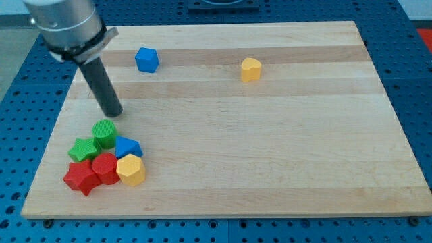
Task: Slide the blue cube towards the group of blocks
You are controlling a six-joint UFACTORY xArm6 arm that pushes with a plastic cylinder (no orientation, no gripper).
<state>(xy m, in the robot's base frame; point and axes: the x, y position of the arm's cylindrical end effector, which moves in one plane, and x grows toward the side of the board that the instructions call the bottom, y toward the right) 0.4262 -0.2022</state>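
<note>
Blue cube point(146, 59): is being seen lying alone on the far left part of the worktop point(270, 148), well apart from the cluster of blocks at the near left.

Claw: no claw is being carried by this arm, so no apart or together state can be told; the arm is ending in a straight dark rod.

My tip point(113, 113): is being held down on the worktop at the left, nearer than the blue cube and slightly to its left, with bare wood showing between them; the blue cube is not being touched.

Tip and cluster: my tip is being seen just beyond the green cylinder point(104, 133), very near it; whether contact is being made cannot be told.

Cluster: six blocks are being kept packed together at the near left corner. The green cylinder is lying farthest, a green star-like block point(82, 150) is lying to its left and nearer, a second blue block point(128, 146) of unclear shape is lying to its right, a red block point(104, 167) is lying in the middle, a red star point(80, 177) is lying at the near left, and a yellow hexagonal block point(131, 169) is lying at the near right.

Yellow block point(250, 69): is being seen alone, far on the worktop, well to the right of the blue cube.
</note>
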